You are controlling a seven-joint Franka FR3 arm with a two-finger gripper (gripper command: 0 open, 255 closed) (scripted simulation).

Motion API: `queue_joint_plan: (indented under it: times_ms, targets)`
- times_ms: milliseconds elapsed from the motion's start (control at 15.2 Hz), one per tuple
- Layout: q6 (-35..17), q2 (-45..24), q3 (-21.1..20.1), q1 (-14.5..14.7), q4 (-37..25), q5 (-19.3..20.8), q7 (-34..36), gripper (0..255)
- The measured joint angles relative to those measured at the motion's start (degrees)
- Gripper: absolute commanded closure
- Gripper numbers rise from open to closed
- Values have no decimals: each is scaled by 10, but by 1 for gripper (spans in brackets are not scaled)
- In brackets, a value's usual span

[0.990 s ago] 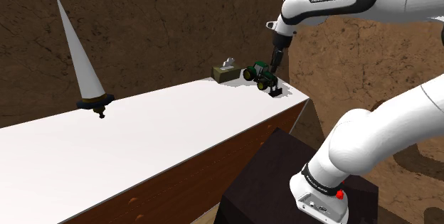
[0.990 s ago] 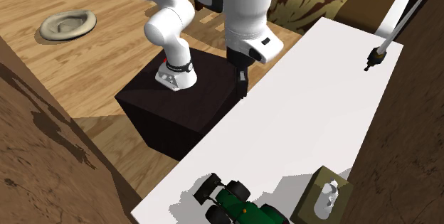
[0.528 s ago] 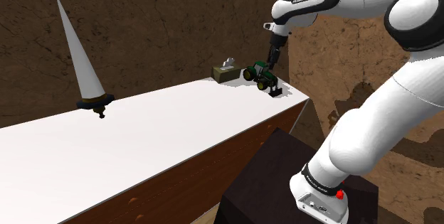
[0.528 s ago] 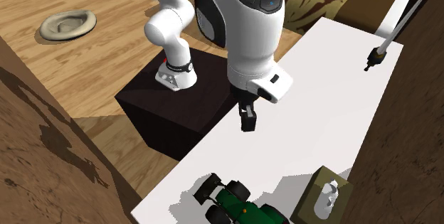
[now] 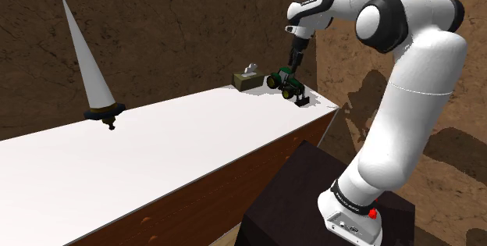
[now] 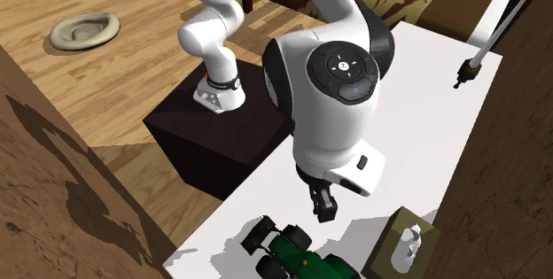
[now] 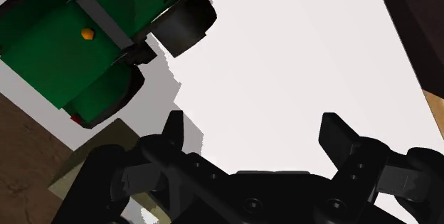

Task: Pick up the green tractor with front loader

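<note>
Black two-finger gripper (image 7: 254,126), spread and empty, hovers beside the green, black-wheeled toy tractor (image 7: 78,52): approach phase, apparently; next it must centre over the body and descend.

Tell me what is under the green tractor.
The green tractor stands on the white tabletop, near one corner. Its body and wheels cover the patch right beneath it, so that spot is hidden.

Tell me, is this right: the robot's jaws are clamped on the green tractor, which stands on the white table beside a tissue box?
Not clamped: the wrist view shows the jaws open, with the green tractor beyond them, untouched. It does stand on the white table beside the tissue box.
</note>
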State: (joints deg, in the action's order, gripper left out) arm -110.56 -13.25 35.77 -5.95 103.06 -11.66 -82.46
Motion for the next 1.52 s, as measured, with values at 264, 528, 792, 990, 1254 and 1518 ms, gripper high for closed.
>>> queue_joint_plan:
  times_ms: [264,528,792,990,1254,1518]
  targets:
    - [32,-111,-15,-58,-123,-61,-73,0]
    - [74,-216,-40,-121,-264,-104,-119,0]
    - [117,-309,-63,-173,-402,-129,-135,0]
    - [105,-324,-68,-177,-405,-134,-140,0]
    - [80,-330,-70,-174,-385,-138,-145,0]
    - [74,-329,-70,-172,-378,-139,-147,255]
